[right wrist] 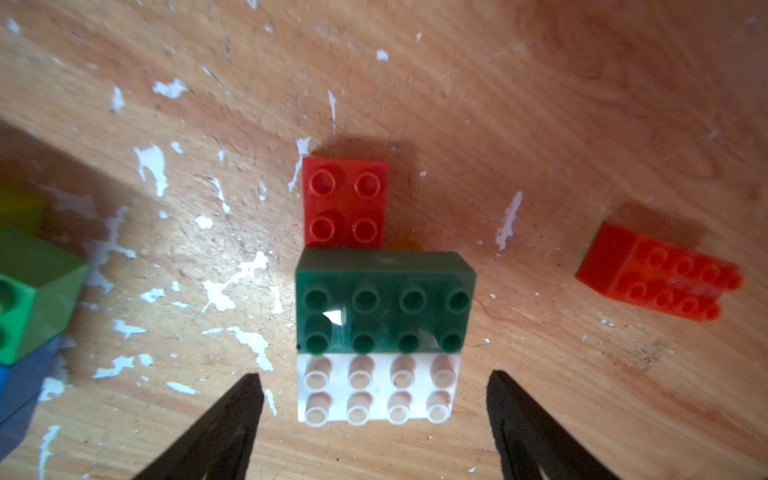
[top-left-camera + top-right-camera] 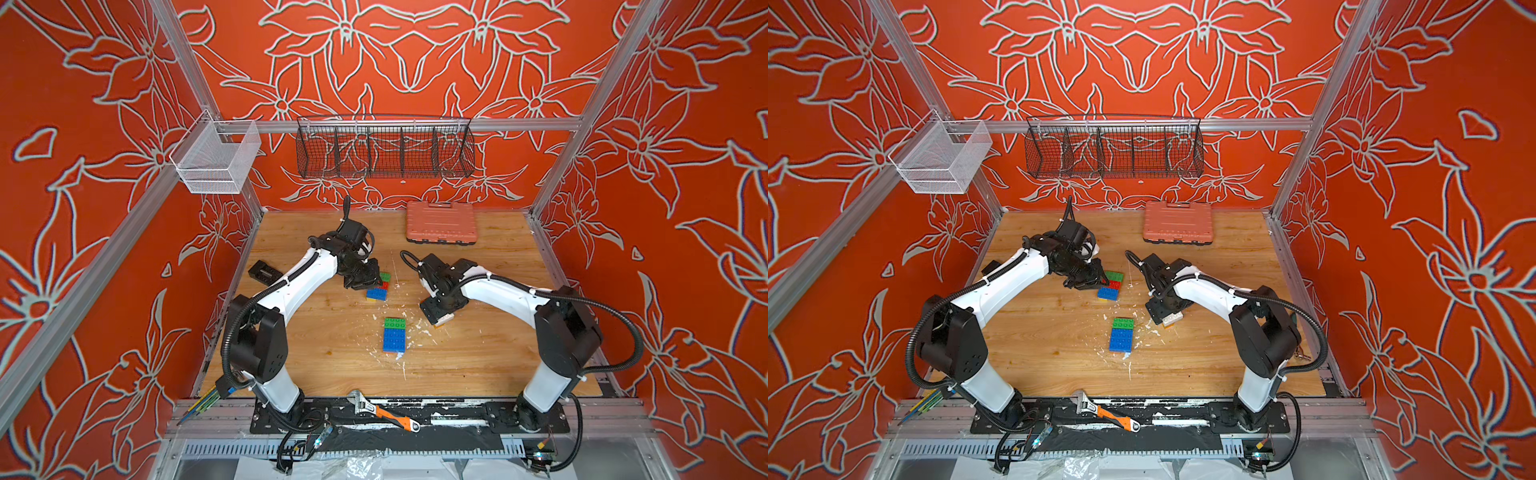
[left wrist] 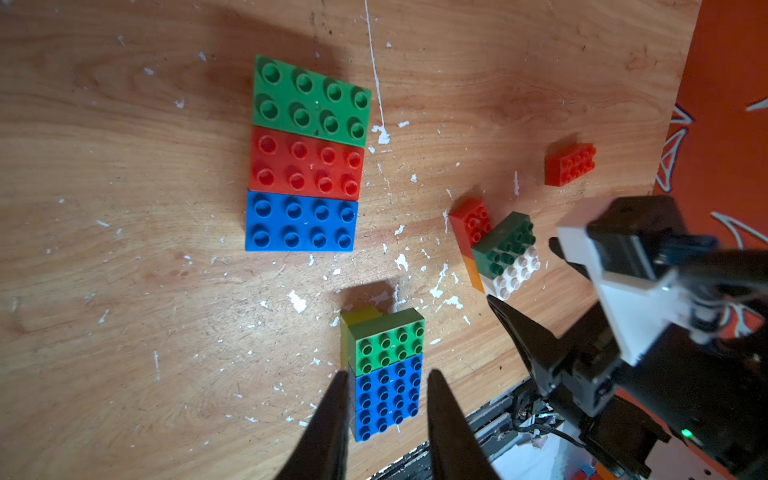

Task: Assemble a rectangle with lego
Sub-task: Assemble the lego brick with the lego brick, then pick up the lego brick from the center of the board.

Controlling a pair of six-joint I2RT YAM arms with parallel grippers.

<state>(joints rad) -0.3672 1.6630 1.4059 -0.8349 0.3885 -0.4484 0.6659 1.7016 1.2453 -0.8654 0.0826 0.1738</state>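
Three-brick row (image 2: 377,294) behind brick stack (image 2: 394,338); brick cluster (image 1: 382,299) right of stack.

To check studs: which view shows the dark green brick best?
Right wrist: the dark green brick is central, studs clear. Left wrist shows it small. In both top views the right arm hides it.

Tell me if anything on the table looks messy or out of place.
White flecks litter the wooden table around the lego clusters, like chipped paint. An orange-handled wrench lies on the front rail, and one red brick sits alone, askew.
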